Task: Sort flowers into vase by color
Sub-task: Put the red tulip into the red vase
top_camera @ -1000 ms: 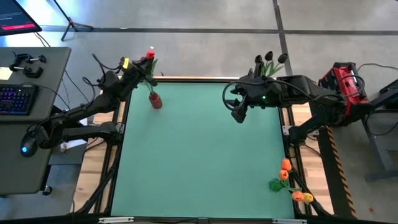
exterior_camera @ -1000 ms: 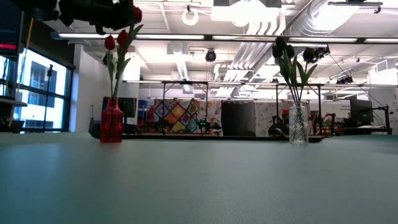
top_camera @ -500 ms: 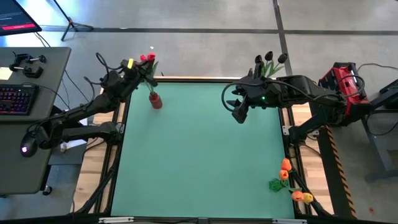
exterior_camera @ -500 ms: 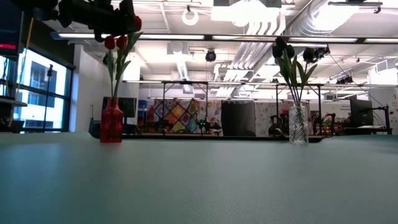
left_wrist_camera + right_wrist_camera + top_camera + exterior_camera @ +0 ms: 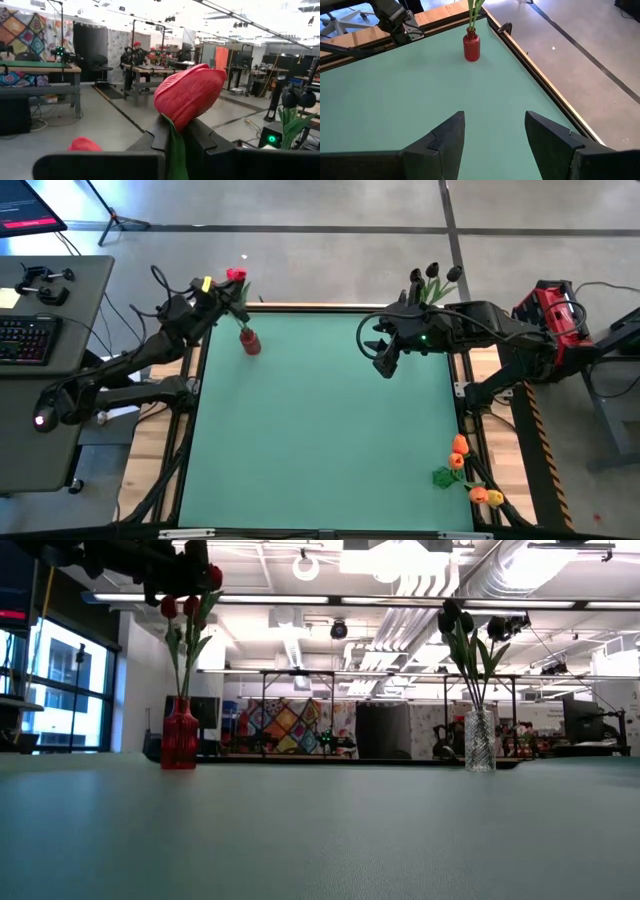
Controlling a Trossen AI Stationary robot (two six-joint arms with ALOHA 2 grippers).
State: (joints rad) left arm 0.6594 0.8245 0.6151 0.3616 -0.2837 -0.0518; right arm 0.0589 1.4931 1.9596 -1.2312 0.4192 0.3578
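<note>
Bright, even overhead light; ceiling glare behind, soft blur up close.

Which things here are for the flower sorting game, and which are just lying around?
For the job:
- red tulip, gripped by the left hand
- red vase
- clear vase of dark tulips
- orange tulips waiting at the table edge
- right hand, open

Just lying about:
- keyboard
- red machine
</note>
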